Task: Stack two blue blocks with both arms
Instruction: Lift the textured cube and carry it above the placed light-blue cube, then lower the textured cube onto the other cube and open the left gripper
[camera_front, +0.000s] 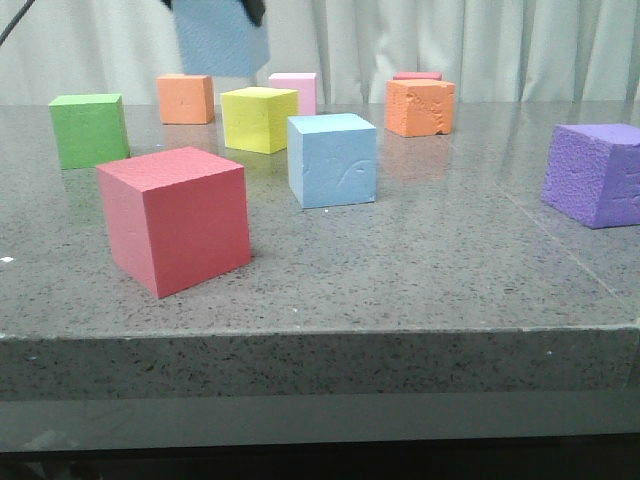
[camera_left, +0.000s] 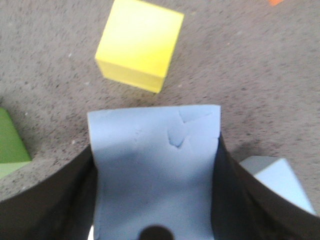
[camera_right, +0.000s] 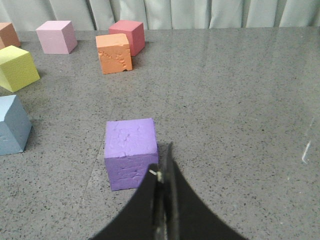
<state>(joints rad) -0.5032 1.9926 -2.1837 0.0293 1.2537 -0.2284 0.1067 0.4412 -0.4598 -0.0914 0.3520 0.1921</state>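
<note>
On table (camera_front: 450, 260): one blue block (camera_front: 332, 160); another (camera_front: 222, 40) aloft.

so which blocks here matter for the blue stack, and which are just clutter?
In the job:
- blue block held in the air by the left gripper
- blue block on the table, curved scratch on its face

Lying about:
- red block
- green block
- yellow block
- pink block
- two orange blocks
- purple block
</note>
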